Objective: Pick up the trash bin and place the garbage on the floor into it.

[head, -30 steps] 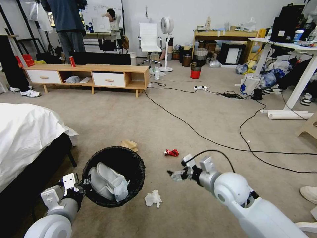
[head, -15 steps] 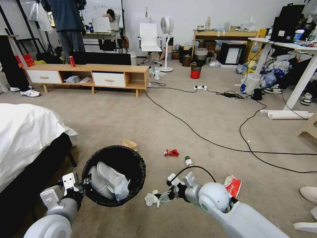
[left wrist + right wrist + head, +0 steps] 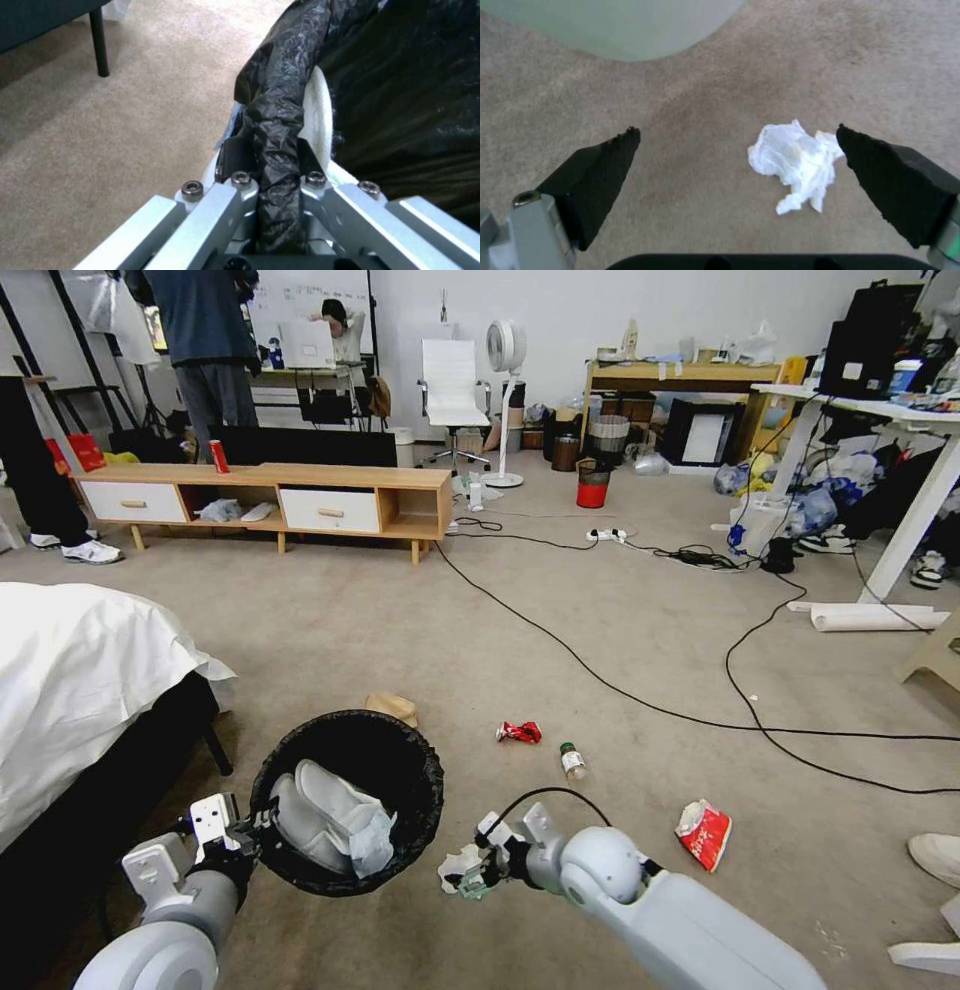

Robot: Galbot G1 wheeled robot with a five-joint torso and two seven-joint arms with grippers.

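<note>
The trash bin point(image 3: 432, 782), round with a black bag over its rim, hangs tilted at lower left with white tissues inside. My left gripper point(image 3: 256, 830) is shut on its rim; the left wrist view shows the jaws clamping the black bag fold point(image 3: 276, 165). My right gripper point(image 3: 466, 878) is open still well above the floor. A crumpled white tissue point(image 3: 795, 165) lies below its fingers point(image 3: 605, 165), apart from both. More garbage lies on the floor point(image 3: 620, 890): a brown paper bag point(image 3: 392, 707), a red wrapper point(image 3: 519, 731), a small bottle point(image 3: 572, 760) and a snack bag point(image 3: 704, 833).
A bed with a white sheet point(image 3: 70, 670) stands close on the left, right beside the bin. Black cables point(image 3: 600, 670) cross the carpet ahead. A low wooden cabinet point(image 3: 270, 495) is farther back and a white shoe point(image 3: 935, 855) lies at the right edge.
My right arm has swung left and down, from near the red wrapper to over the white tissue beside the bin. The bottle and snack bag came into sight. The left arm and bin stayed put.
</note>
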